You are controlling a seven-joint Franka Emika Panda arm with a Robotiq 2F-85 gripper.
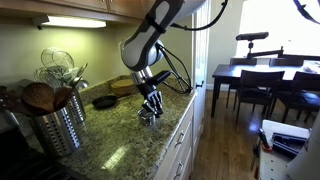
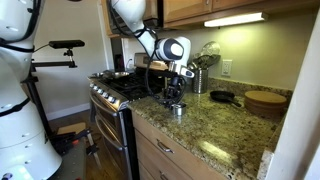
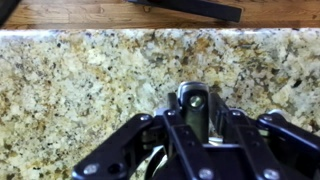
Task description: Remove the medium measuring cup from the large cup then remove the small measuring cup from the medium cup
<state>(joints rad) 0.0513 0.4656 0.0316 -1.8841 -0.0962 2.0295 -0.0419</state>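
The cups (image 1: 148, 118) sit nested on the granite counter (image 1: 115, 145), near its edge. The skillet (image 1: 105, 101) is at 10 o'clock from them and the ribbed holder (image 1: 60, 125) is out at 9 o'clock, well apart. In both exterior views the stack is only a small shiny lump, so the medium cup and large cup cannot be told apart.

By my judgement these are thin steel: light, stiff and slick. Nothing should bend or break, but a polished cup can slip between the pads. A nested one may drag its neighbour up with it or send the large cup skating over the stone. The flat handle (image 3: 194, 100) is the place to hold, pinched across its faces close to the bowl so the cup does not swing.

The gripper (image 3: 197, 128) is there now. In the wrist view the handle, with its hanging hole, points to 12 o'clock from between the jaws, which are still closing on it from both sides. The fingers hide which cup it belongs to.

The arm (image 1: 145, 45) drops in from 12 o'clock with the elbow bent and the wrist straight down, so the cups lie at 6 o'clock, directly under the tool
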